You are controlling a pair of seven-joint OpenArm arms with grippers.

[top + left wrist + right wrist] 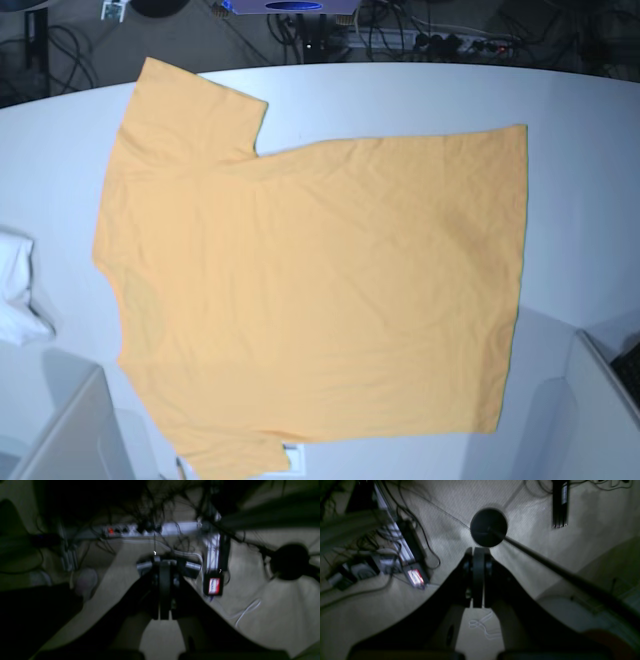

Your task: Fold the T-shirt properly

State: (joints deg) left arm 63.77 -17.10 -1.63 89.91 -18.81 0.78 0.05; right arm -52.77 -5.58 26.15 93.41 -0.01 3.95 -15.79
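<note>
The T-shirt [320,290], plain light orange, lies spread on the white table [585,210] in the base view, taking up most of the tabletop. Its neckline end is toward the left of that view and its straight hem runs down the right side. One sleeve [200,110] reaches out at the upper left, its cuff edge slanting; the other sleeve [235,455] points down at the lower left and runs to the bottom edge of the view. Soft creases cross the body of the shirt. A white cloth [15,290] lies crumpled near the neckline end, apart from the shirt and partly cut off by the view's left edge.

The left gripper [163,566] is shut, its dark fingers together and gripping nothing. The right gripper [478,552] is likewise shut and empty. Both appear over the dim floor [527,577] in their wrist views, apart from the T-shirt.

In the left wrist view, a small black device [214,583] with a lit red-and-white face sits by a metal rail [212,552], and a thin white cable [250,607] loops across the floor. In the right wrist view, a dark pole [545,557] extends from a round black base [488,527].
</note>
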